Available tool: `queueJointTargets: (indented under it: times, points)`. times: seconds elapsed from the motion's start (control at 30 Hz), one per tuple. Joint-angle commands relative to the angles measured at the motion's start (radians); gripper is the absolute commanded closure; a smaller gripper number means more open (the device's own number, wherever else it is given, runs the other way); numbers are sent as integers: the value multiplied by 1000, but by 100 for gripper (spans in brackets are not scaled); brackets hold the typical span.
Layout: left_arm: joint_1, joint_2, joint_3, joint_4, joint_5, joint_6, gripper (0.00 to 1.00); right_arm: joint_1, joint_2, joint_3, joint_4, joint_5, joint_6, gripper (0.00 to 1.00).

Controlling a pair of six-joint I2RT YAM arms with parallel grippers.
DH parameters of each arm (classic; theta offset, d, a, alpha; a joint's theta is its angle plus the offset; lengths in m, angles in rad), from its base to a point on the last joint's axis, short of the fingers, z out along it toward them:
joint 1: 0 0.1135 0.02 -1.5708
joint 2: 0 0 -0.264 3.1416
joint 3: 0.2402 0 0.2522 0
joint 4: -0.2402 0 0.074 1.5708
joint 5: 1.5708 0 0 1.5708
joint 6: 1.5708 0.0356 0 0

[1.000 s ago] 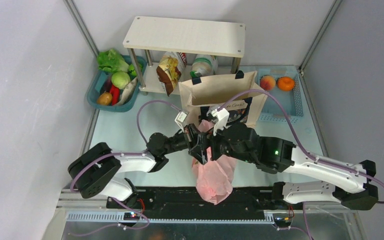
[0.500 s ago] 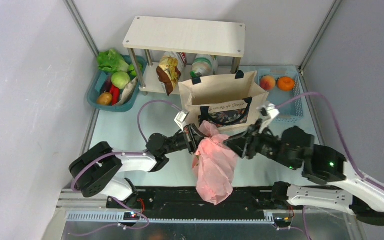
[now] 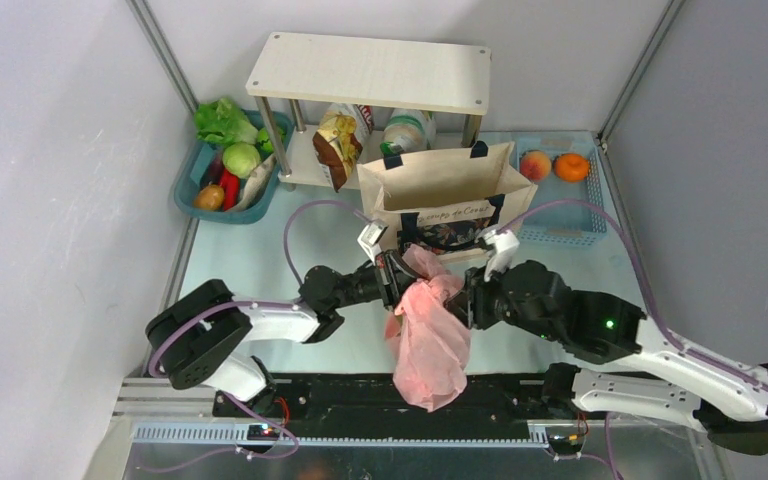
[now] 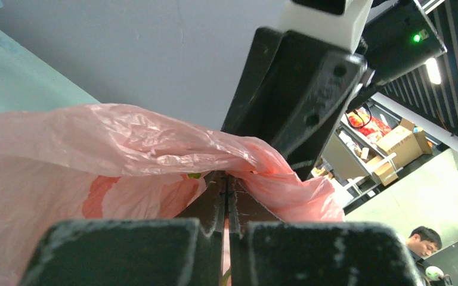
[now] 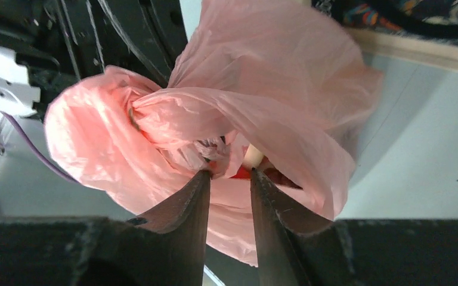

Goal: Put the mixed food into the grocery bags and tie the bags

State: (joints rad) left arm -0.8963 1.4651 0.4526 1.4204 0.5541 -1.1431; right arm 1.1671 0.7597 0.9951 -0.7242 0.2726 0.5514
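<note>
The pink bag [image 3: 430, 340] lies on the table [image 3: 245, 255] just in front of the tote [image 3: 438, 182], its neck bunched and lifted. The right gripper [image 5: 229, 174], which had swung out to the right half a second ago, is back at that neck. Its jaws are narrowly parted, tips against the twisted plastic, not clearly pinching. This looks like a re-grip for the knot, so the tie seems unfinished. The left gripper [image 4: 226, 179] stays clamped on a fold of the bag. Both arms reach inward, facing across it.
</note>
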Motion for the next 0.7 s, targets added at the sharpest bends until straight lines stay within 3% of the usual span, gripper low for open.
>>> queueJointTargets:
  times: [0.0,0.07,0.37,0.67]
  points:
    - [-14,15,53,55,5,-23,100,-4,15,-37,87,-108,13,61]
    - [-16,18,60,55,6,-30,100,-9,12,-54,117,-135,8,55]
    - [-25,42,75,54,31,-78,100,-108,-61,-84,156,-236,-28,48]
    - [-33,64,96,55,37,-91,100,-173,-108,-89,166,-348,-35,46]
